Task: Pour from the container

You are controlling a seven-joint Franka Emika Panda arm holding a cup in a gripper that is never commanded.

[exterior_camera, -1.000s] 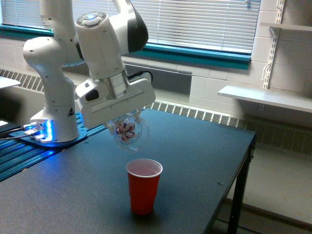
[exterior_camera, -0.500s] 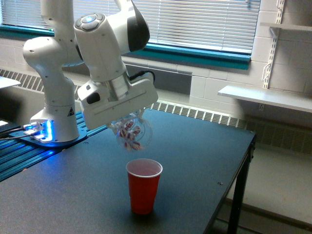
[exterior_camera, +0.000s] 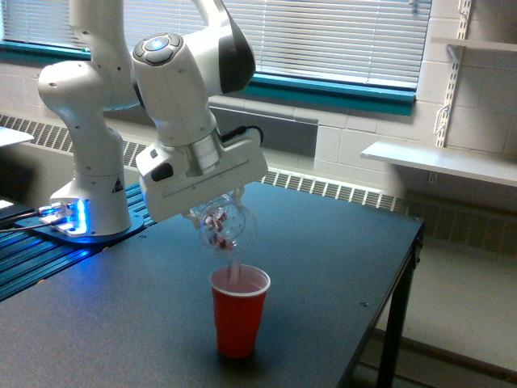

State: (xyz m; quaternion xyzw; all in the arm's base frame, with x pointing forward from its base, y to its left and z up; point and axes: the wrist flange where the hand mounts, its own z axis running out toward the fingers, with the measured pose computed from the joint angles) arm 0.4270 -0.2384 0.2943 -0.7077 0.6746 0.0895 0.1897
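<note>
Jaws closed on the clear container (exterior_camera: pixel 224 227) hold it tipped steeply over the red cup (exterior_camera: pixel 239 311), though the fingers themselves are mostly hidden under the white gripper (exterior_camera: pixel 212 204) body. Compared with a second ago the container has tipped further, its mouth now pointing down just above the cup's rim, and a pale blurred streak runs from that mouth into the cup, where half a second ago nothing was falling. Reddish and white pieces inside the container have slid toward its lower side. By my reading the pour has just begun, with much of the load not yet out, so the tilt likely needs to be kept or deepened. The cup stands upright on the dark counter (exterior_camera: pixel 323 259), apart from the front edge, with bare surface all round it. Behind the cup, toward the exterior view's left, the robot's base (exterior_camera: pixel 89 210) sits on a rail lit blue. Farther behind the cup are a window with closed blinds (exterior_camera: pixel 339 36), a teal sill and a radiator grille; a wall shelf (exterior_camera: pixel 440 162) hangs off to the cup's right.
</note>
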